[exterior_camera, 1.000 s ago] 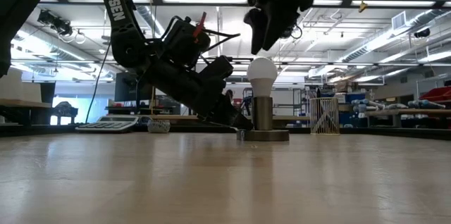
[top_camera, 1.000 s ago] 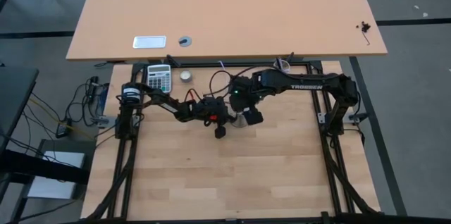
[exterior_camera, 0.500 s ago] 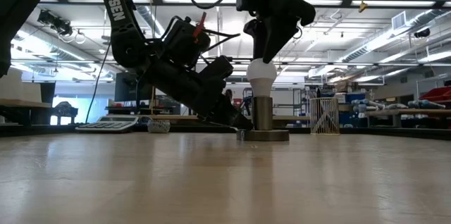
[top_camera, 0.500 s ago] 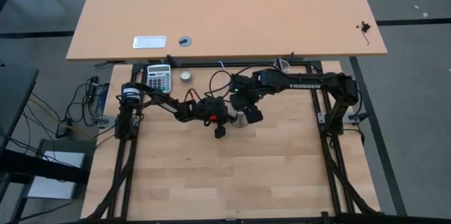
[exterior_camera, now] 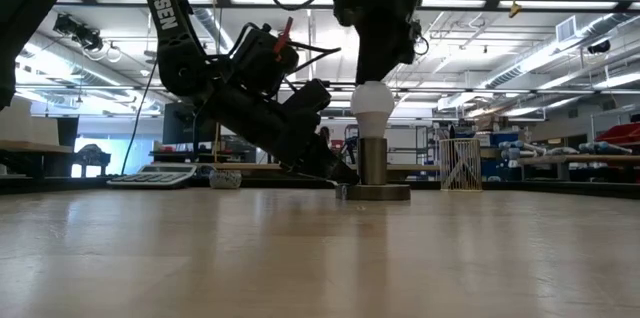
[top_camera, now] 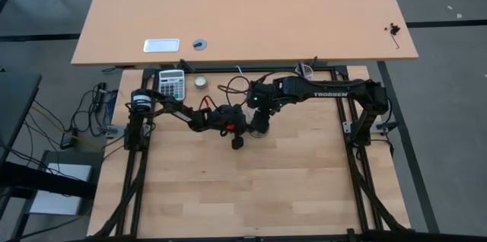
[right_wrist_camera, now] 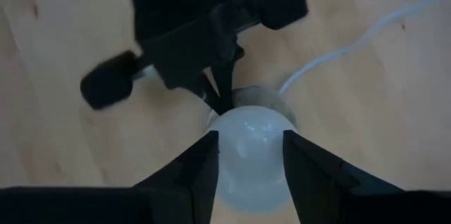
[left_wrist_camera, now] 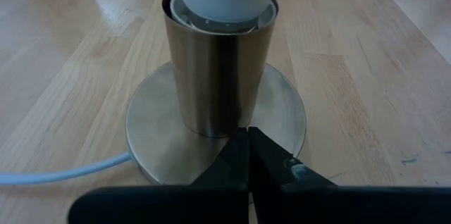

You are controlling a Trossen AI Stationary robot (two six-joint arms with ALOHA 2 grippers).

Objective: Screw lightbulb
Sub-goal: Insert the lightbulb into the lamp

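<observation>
The white lightbulb (exterior_camera: 373, 108) stands upright with its screw end in the steel socket (exterior_camera: 373, 163), whose round base plate (left_wrist_camera: 162, 125) lies flat on the wooden table. My right gripper (right_wrist_camera: 250, 146) comes down on the bulb's globe (right_wrist_camera: 250, 160) from above and is shut on it. My left gripper (left_wrist_camera: 248, 139) reaches in low and slanting from the table's left, shut, with its tips on the base plate at the foot of the socket tube. My left gripper presses its shut fingertips (left_wrist_camera: 246, 155) down on the base plate's edge (left_wrist_camera: 282, 129), right in front of the socket tube. It slants down from the table's left. The base stays flat on the table. My right gripper pinches the globe's two opposite sides (right_wrist_camera: 224, 155) between its fingers (right_wrist_camera: 201, 164). The fingers point steeply down from above. The bulb stands upright in the socket.
A thin white cord (right_wrist_camera: 352, 41) runs off the base across the table. A calculator (top_camera: 172, 84) and a small round tin (top_camera: 200, 82) sit at the far left. A wire basket (exterior_camera: 457, 163) stands behind. Bare wood lies toward the near edge.
My right gripper has rolled about its own pointing line, sunk a little over the bulb's top, and drawn its fingers in from wide open onto the globe. The bulb, socket and left gripper have kept still.
</observation>
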